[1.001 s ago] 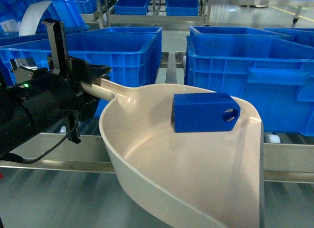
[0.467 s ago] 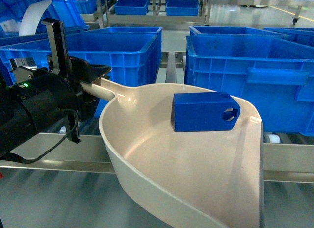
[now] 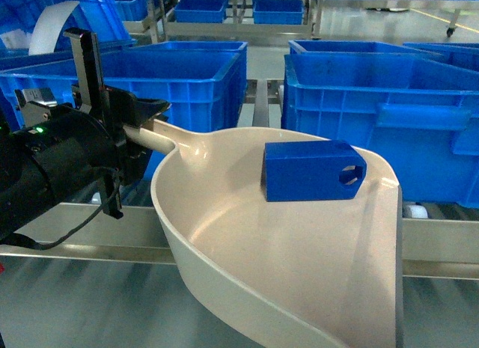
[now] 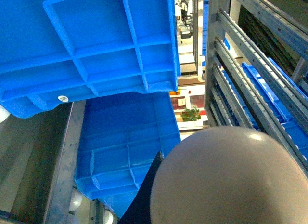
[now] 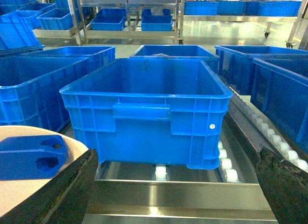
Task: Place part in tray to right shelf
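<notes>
Background: a warehouse aisle of steel racks stacked with blue crates, the polished floor visible beyond. Foreground: the stainless-steel right shelf (image 3: 434, 247), with its flat front rail, white rollers (image 5: 225, 172) and two large blue ribbed plastic crates; the right-hand crate (image 3: 382, 116) stands directly behind the load.

The large glossy cream plastic dustpan-shaped tray (image 3: 247, 251) hangs in front of the rail, its wide mouth toward the right and its long handle running back into my left tool (image 3: 131, 135), which is clamped on that handle. The small bright-blue rectangular plastic part (image 3: 310, 171), slotted end to the right, lies in the tray against its far wall, near the open lip.

My right tool shows only as two dark fingers (image 5: 57, 195) at the lower corners of its wrist view, spread wide with nothing between them.

Judged step: carrying the loaded tray to the shelf and delivering the part there. To do it well I should keep the tray's lip level or slightly raised while moving, since the part sits close to the open edge and the glossy floor would likely let it slide. I should lift the lip over the crate wall before tilting, then tilt slowly so the part drops inside, not onto the rollers.
</notes>
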Available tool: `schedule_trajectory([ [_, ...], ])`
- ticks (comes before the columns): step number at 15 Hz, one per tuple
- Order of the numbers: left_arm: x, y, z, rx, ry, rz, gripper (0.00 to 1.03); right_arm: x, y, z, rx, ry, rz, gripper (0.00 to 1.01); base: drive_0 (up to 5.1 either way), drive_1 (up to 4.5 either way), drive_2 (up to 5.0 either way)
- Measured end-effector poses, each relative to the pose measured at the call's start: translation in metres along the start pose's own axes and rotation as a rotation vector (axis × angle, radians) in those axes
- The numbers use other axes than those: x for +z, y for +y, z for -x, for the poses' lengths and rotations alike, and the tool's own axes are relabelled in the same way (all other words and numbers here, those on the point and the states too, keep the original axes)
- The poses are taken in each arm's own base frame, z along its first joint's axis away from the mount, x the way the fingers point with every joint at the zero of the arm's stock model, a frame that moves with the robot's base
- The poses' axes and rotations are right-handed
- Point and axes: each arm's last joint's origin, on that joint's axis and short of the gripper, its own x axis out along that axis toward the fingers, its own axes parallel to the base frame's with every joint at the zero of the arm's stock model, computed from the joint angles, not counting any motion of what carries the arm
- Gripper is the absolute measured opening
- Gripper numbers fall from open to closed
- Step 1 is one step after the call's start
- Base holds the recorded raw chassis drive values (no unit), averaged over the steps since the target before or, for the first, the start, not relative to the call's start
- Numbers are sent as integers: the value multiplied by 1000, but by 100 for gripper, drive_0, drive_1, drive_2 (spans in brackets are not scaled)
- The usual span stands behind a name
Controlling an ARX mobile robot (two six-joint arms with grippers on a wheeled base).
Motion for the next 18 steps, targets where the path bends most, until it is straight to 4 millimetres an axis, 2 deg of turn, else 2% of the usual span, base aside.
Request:
schedule_trajectory([
  [18, 0, 0, 0, 0, 0, 0, 12, 0, 0, 0, 0, 0, 0, 98, 0, 0, 0],
])
